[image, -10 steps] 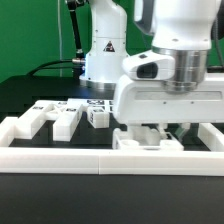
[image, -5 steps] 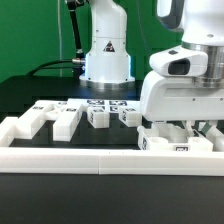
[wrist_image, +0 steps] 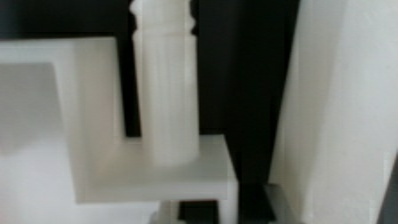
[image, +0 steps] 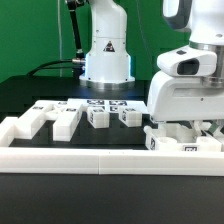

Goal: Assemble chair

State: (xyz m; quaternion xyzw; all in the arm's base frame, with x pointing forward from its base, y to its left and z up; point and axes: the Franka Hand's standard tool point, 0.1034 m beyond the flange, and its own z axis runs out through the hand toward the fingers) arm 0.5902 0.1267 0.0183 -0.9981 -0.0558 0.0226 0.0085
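Exterior view: the white two-finger pincer (image: 183, 128) hangs low at the exterior view's right, directly over a white blocky plastic chair piece (image: 180, 146). This piece lies on the black tabletop (image: 30, 90), just behind the low white border wall (image: 70, 160). The fingertips reach down among its raised parts. The jaws stand narrow, drawn fully together, and I cannot tell if anything is pinched between them.

Four loose white plastic chair blocks (image: 66, 120) lie in a row, well apart from the pincer, toward the exterior view's left. Behind them is the flat white marker board (image: 105, 103).

The blocks and the chair piece carry black-and-white square tags, too small to read. The white robot base (image: 105, 50) shows a small triangular sticker, and its writing is not readable.

In the wrist view, a ribbed white rod (wrist_image: 160, 90) stands in a notch of the chair piece. A broad white surface (wrist_image: 338, 110) is beside it, and I cannot identify it. The fingertips are hard to make out there.
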